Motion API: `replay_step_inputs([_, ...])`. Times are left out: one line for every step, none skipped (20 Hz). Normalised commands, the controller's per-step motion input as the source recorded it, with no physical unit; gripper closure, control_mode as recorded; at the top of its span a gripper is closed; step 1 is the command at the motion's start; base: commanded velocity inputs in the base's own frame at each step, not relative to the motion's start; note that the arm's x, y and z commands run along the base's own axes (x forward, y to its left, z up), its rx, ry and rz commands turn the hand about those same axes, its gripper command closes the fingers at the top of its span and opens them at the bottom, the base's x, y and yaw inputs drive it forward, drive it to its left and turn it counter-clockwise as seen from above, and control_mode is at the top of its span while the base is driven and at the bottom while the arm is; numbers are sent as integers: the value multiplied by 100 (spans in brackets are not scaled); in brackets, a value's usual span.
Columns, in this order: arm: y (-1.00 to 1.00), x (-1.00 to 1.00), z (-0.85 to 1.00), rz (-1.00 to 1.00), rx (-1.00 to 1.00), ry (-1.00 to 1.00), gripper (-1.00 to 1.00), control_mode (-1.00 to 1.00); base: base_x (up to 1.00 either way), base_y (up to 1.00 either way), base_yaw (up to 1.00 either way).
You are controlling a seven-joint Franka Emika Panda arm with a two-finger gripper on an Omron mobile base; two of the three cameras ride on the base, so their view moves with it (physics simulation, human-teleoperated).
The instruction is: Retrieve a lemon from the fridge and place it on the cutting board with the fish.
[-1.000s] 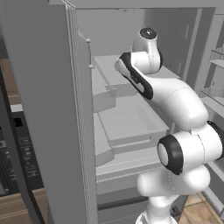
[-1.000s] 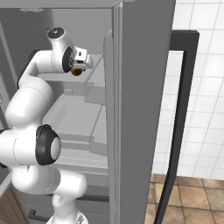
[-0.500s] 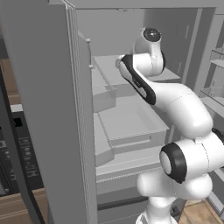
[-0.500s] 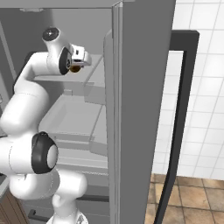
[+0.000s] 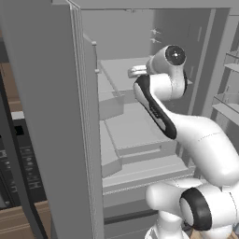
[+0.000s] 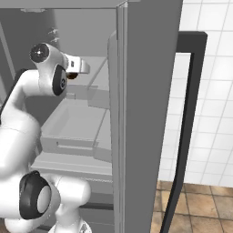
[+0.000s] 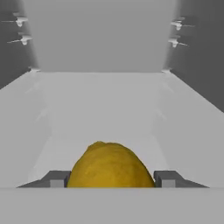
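Observation:
The lemon [image 7: 109, 166], yellow-orange and rounded, sits between my two dark fingertips in the hand view. My gripper [image 7: 111, 180] is shut on it above a pale shelf [image 7: 109, 105] inside the fridge. In the right base view the lemon [image 6: 71, 76] shows as a small dark orange spot under my white hand, in the upper part of the open fridge [image 6: 82, 123]. The cutting board is out of view.
The fridge's left door [image 5: 46, 116] and right door [image 6: 145, 113] stand open on either side of my arm. Below the hand lie shelves and a pale drawer [image 5: 135, 135]. The right door's long black handle shows against the tiled wall to the right.
My arm has drawn back a little toward the base and its upper joint has sunk slightly. The lemon stays in the gripper and has moved with the hand.

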Motion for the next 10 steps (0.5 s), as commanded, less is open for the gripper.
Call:
replay_step_inputs([0,-77,26,0,5,0,100,-100,0,0,0])
replay_step_inputs([0,-84,25,0,5,0,100,-100,0,0,0])
replay_step_inputs([0,-95,29,0,5,0,100,-100,0,0,0])
replay_step_inputs([0,-99,30,0,5,0,100,-100,0,0,0])
replay_step_inputs([0,-100,31,0,5,0,100,-100,0,0,0])
replay_step_inputs([0,-100,23,0,3,0,100,-100,0,0,0])
replay_step_inputs([-1,-100,5,0,0,0,100,-100,0,0,0])
replay_step_inputs([-4,-100,0,0,0,0,100,-100,0,0,0])
replay_step_inputs([-8,-100,0,0,0,0,100,-100,0,0,0])
replay_step_inputs([-8,-100,0,0,0,0,100,-100,0,0,0])
